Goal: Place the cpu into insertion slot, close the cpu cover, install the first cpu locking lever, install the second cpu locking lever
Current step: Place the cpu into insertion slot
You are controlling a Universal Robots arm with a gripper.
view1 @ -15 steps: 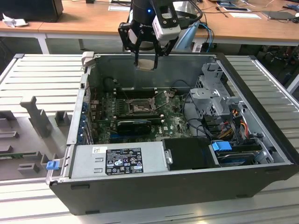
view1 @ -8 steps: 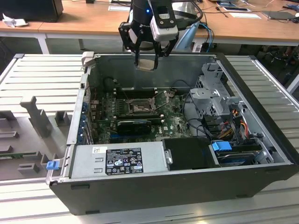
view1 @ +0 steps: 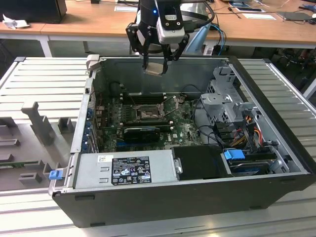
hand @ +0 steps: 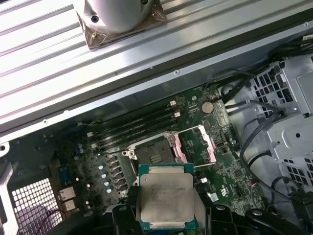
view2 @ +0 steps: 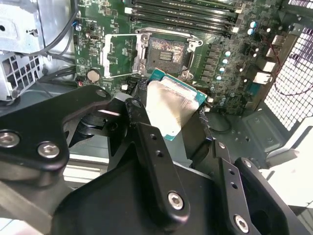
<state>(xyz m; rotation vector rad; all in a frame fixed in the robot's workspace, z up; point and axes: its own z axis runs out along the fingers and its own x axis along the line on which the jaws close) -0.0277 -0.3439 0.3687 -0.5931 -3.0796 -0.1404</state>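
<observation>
Open computer case [view1: 173,200], green motherboard [view1: 186,132], power supply [view1: 123,168]

The cpu [hand: 165,199] has a dull silver metal top, the cpu cover [hand: 181,148] bright bare metal, the counter [view1: 44,84] ribbed grey.

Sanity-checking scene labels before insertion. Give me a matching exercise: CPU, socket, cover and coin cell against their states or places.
Things:
1. small square chip with a dull silver-grey metal top
2. square dark socket with a black and silver surround
3. thin silver-grey metal frame plate with a square window
4. round silver coin cell

States:
A. swung open beside the socket
B. empty, uncovered
C. gripped by the end effector, not seated
D. on the green motherboard, near the opened frame plate

Pairs: 1-C, 2-B, 3-A, 4-D
</observation>
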